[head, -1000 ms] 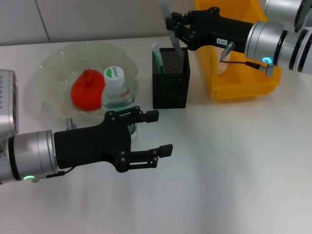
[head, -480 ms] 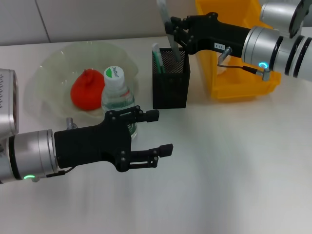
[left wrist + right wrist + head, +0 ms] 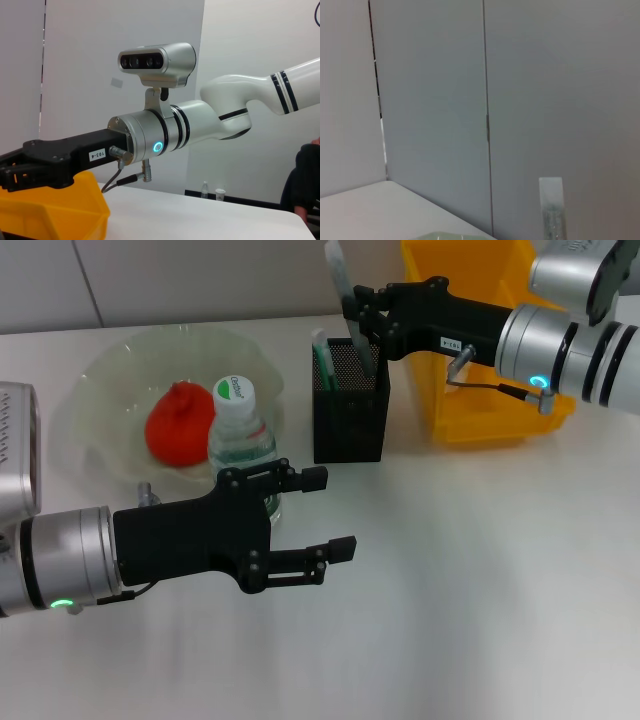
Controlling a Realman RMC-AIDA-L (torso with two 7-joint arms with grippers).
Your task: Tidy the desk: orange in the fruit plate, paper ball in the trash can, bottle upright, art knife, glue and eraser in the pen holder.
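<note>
My right gripper (image 3: 362,318) hovers over the black mesh pen holder (image 3: 350,430), shut on a slim grey art knife (image 3: 338,275) that slants down into the holder's mouth. The knife's pale tip (image 3: 551,202) shows in the right wrist view. A green-and-white stick (image 3: 321,358), possibly the glue, stands inside the holder. The bottle (image 3: 240,435) stands upright in front of the fruit plate (image 3: 110,375), and the orange (image 3: 177,425) lies in that plate. My left gripper (image 3: 334,512) hangs open and holding nothing just right of the bottle. The yellow trash can (image 3: 485,405) is behind my right arm. Paper ball and eraser are hidden.
The trash can (image 3: 55,210) stands close to the right of the pen holder, under my right forearm (image 3: 150,140). A wall runs along the table's back edge. Bare white tabletop (image 3: 470,590) stretches across the front and right.
My right gripper has moved slightly down with the art knife, which now leans more over the pen holder. The left arm, bottle and orange have not moved.
</note>
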